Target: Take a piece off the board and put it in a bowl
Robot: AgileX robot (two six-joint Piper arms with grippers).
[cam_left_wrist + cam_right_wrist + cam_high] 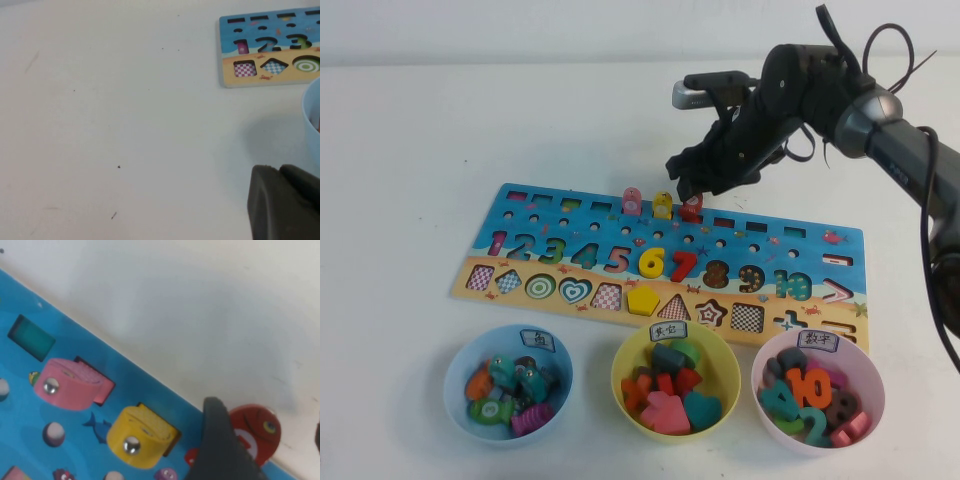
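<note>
Currently the right gripper (692, 192) straddles the piece (692, 208) on the board (820, 262), fingers spread, ungripped (pre-grasp alignment); the left gripper (285, 202), closed, idles beside the bowl (460, 370).

yellow bowl (675, 340) | pink bowl (817, 345) | pink peg (632, 202) | yellow peg (662, 206)

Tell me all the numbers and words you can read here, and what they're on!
"1 2 3 4 5 6 7 8 9 10": along the board.
"10": orange piece in the pink bowl.
Tags on the light blue bowl, yellow bowl and pink bowl: "鱼" (fish), unclear, and "数字" (numbers), in that order.
</note>
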